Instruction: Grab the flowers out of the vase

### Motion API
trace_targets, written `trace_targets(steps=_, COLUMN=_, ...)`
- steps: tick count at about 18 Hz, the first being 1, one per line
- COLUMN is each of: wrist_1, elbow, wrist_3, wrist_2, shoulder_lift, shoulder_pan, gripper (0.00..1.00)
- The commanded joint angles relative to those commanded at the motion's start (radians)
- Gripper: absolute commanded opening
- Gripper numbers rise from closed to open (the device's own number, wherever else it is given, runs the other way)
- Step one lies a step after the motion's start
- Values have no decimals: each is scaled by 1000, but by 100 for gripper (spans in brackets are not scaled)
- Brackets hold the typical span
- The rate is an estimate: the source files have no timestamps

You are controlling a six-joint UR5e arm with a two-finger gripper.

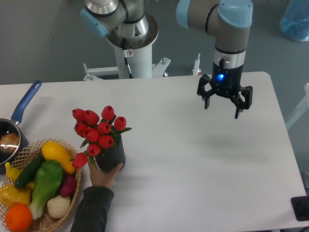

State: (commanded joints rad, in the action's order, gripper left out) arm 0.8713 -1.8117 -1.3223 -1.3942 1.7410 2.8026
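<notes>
Standing upright: flowers (98, 129) in vase (112, 154) | buds up, leaning left

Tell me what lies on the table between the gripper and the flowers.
Nothing: in the fixed camera view, only bare white table lies between the open gripper and the flowers.

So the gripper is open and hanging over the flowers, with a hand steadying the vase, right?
Not quite. The camera view shows the open gripper hanging over bare table, well to the right of the flowers. A hand does steady the vase.
</notes>
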Motion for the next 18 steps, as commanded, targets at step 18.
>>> trace_targets(steps=18, wrist_1=-2, elbow=-5, wrist_3=2, wrist_2=-42, shoulder_lift=14, shoulder_pan=-8, gripper=100)
